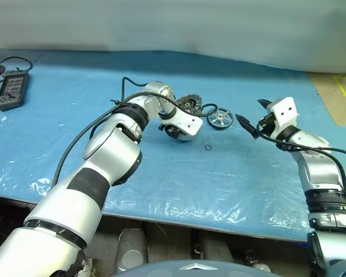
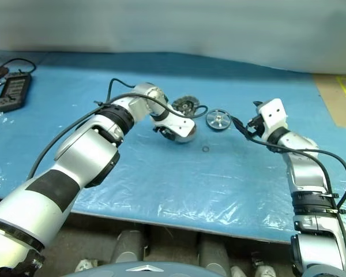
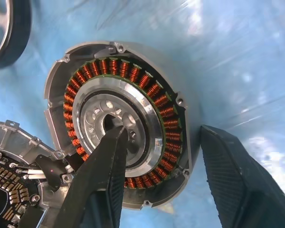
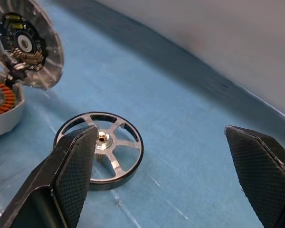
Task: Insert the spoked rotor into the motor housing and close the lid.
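Motor housing (image 3: 118, 126), a round grey metal ring with copper-coloured windings around a silver centre hub: at the left gripper's fingers, over the blue plastic-covered table (image 1: 179, 184). That gripper points steeply down with its two black fingers parted; one finger (image 3: 102, 171) lies across the hub, the other stands just outside the housing rim (whether either touches the metal cannot be told).

Lid (image 4: 26, 45), a grey ribbed metal disc with a circuit board on its inner face: stands tilted open at the housing's edge, beside the left gripper.

Spoked rotor (image 4: 102, 149), a shiny silver wheel with a dark outer band and brass-coloured centre pin: flat on the table, just ahead of the right gripper (image 4: 173, 171), between it and the housing. Right gripper spread wide, holding nothing, apart from the rotor.

Small dark ring (image 1: 208, 147): on the table, near the left gripper.

Black handheld controller with cable (image 1: 10, 89): well apart from both grippers.
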`<control>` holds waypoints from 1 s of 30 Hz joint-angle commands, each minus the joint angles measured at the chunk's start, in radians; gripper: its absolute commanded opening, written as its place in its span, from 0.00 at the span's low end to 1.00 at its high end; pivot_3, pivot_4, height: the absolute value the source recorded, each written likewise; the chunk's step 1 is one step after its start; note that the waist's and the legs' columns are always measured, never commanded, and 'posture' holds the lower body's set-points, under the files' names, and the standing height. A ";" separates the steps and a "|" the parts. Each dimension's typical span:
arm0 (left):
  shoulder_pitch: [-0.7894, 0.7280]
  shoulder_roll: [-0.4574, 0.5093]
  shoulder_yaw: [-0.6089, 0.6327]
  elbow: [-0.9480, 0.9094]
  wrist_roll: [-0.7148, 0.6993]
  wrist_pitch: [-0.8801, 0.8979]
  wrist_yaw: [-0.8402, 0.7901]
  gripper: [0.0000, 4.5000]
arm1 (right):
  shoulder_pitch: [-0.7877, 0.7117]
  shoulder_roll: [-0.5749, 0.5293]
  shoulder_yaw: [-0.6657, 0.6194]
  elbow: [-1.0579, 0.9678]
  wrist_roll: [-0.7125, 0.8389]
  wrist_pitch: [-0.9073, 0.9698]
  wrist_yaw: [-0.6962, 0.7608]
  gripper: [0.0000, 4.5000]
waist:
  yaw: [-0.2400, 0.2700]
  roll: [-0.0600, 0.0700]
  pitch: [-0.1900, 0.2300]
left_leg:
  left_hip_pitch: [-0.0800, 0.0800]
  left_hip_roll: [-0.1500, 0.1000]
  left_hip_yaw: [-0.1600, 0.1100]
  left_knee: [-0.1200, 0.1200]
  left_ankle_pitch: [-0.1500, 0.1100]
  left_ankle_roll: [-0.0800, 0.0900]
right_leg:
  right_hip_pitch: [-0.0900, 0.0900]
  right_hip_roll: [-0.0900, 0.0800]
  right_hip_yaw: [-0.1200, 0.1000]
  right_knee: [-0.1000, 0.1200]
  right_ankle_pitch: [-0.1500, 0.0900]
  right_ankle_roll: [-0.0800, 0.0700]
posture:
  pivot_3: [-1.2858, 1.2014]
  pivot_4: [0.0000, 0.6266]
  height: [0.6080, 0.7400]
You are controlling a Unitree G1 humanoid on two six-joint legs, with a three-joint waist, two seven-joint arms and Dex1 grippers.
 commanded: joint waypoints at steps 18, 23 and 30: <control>0.235 0.171 -0.237 -0.471 -0.374 0.081 -0.362 0.45 | -0.164 0.016 0.021 0.249 -0.031 -0.189 0.027 1.00 | 0.001 0.001 -0.001 | 0.002 0.003 0.001 0.001 -0.002 0.003 | 0.000 0.001 0.000 0.006 -0.002 -0.004 | 0.52 0.24 1.00; 0.241 0.248 -0.348 -0.627 -0.503 0.208 -0.362 0.45 | -0.175 0.018 0.024 0.273 -0.034 -0.202 0.034 1.00 | -0.001 0.001 -0.001 | 0.002 0.005 0.001 0.001 -0.002 0.003 | 0.000 0.003 0.000 0.006 -0.003 -0.005 | 0.52 0.24 1.00; 0.239 0.345 -0.461 -0.817 -0.666 0.361 -0.362 0.45 | -0.187 0.024 0.033 0.292 -0.036 -0.215 0.049 1.00 | -0.005 0.001 -0.001 | 0.002 0.006 0.002 0.001 0.000 0.000 | -0.001 0.005 0.001 0.006 -0.003 -0.005 | 0.52 0.24 1.00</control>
